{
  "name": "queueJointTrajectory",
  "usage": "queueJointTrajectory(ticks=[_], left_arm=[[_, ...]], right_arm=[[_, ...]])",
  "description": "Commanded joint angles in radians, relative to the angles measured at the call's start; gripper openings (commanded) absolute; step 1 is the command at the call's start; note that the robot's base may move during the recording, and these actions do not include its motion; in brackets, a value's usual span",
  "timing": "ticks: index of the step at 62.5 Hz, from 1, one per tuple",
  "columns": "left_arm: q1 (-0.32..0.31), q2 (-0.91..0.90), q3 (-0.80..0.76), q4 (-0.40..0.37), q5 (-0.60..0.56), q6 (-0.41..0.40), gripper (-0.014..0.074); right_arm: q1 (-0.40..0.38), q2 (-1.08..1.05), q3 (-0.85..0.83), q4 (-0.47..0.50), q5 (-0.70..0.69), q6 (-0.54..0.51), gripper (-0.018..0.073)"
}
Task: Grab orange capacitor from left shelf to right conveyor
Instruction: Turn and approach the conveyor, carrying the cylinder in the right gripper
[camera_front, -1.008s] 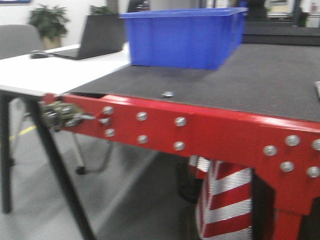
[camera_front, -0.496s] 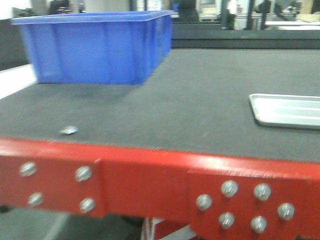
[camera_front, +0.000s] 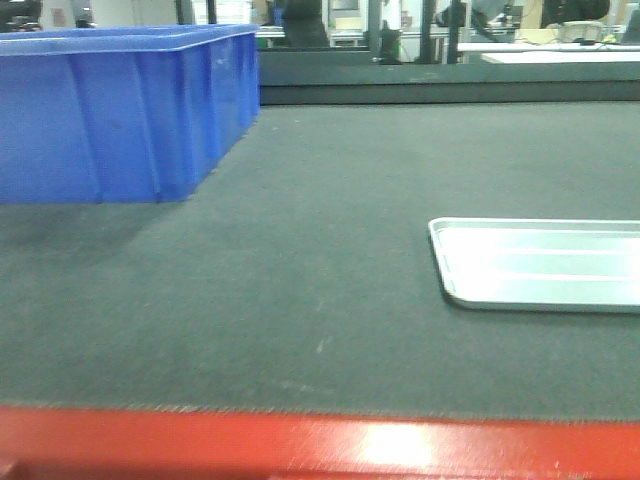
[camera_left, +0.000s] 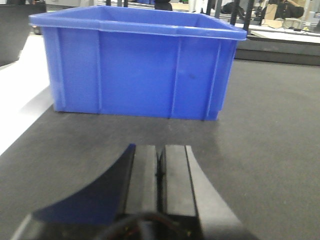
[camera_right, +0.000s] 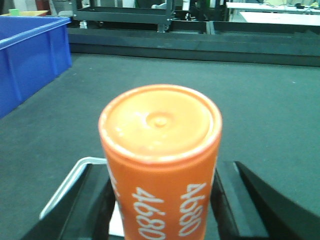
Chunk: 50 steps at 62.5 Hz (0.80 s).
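Now orange capacitor (camera_right: 160, 145), clamped by right gripper (camera_right: 162, 210), should be lowered gently onto right conveyor (camera_right: 260, 100) at 12 o'clock, tray (camera_right: 65, 187) at 7 o'clock avoided; left gripper (camera_left: 160, 160) closed, empty

Your front view closes in on the right conveyor (camera_front: 330, 330), its red front edge (camera_front: 200, 445) drops low, bolts leave sight, blue bin (camera_front: 110, 115) slides toward the belt's left, silver tray (camera_front: 540, 265) shows larger at the belt's right, small shiny speck gone.

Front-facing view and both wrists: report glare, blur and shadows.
Front-facing view: glare whitens the silver tray and streaks the red edge, soft overall. Left wrist view: blue bin shadows the belt. Right wrist view: orange capacitor sharp, background hazy.
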Motion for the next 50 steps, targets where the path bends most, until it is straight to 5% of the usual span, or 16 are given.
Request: queueJointTrajectory(ticks=[1, 50], left_arm=[[-0.003, -0.019, -0.005, 0.000, -0.086, 0.000, -0.0105], [-0.003, -0.019, -0.005, 0.000, -0.086, 0.000, -0.0105]], right_arm=[[0.000, 0.015, -0.027, -0.008, -0.087, -0.002, 0.0182], [0.000, 0.015, -0.027, -0.008, -0.087, -0.002, 0.0182]])
